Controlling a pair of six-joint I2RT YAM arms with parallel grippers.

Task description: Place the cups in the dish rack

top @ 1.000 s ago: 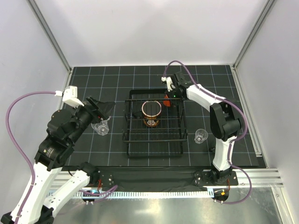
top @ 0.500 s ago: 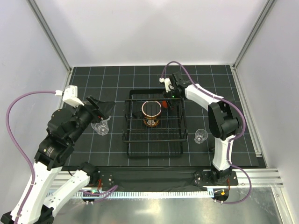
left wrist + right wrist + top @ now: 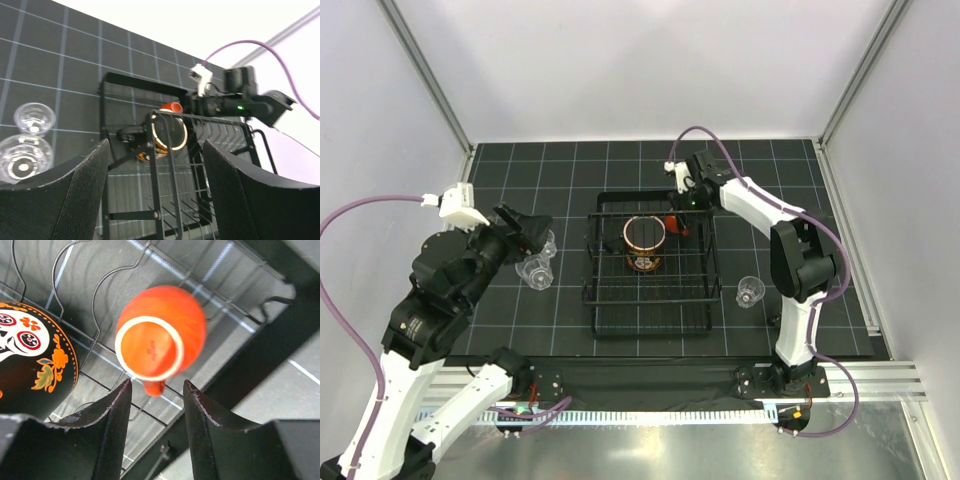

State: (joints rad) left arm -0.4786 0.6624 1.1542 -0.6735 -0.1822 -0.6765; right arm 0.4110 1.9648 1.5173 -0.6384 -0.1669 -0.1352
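Note:
The black wire dish rack (image 3: 592, 292) stands mid-table. Inside it are the large dark patterned mug (image 3: 645, 243), upside down, and the small orange cup (image 3: 674, 222) at the back right corner. In the right wrist view the orange cup (image 3: 150, 345) lies base-up on the rack wires (image 3: 100, 382), next to the mug (image 3: 30, 360). My right gripper (image 3: 155, 405) is open, its fingertips either side of the cup's handle and apart from it. My left gripper (image 3: 535, 232) is open and empty above two clear cups (image 3: 535, 272) (image 3: 549, 243). A third clear cup (image 3: 750, 291) stands right of the rack. The grey-green cup is out of view.
The left wrist view shows the two clear cups (image 3: 34, 117) (image 3: 22, 161) at its left, the rack (image 3: 155, 165), the mug (image 3: 167, 135) and the orange cup (image 3: 173, 107), with the right arm (image 3: 240, 102) behind. White walls and metal posts enclose the black grid mat (image 3: 820, 200).
My left arm has swung slightly left and back, uncovering a second clear cup beneath it. My right gripper has drawn back a little from the orange cup, which stays in the rack.

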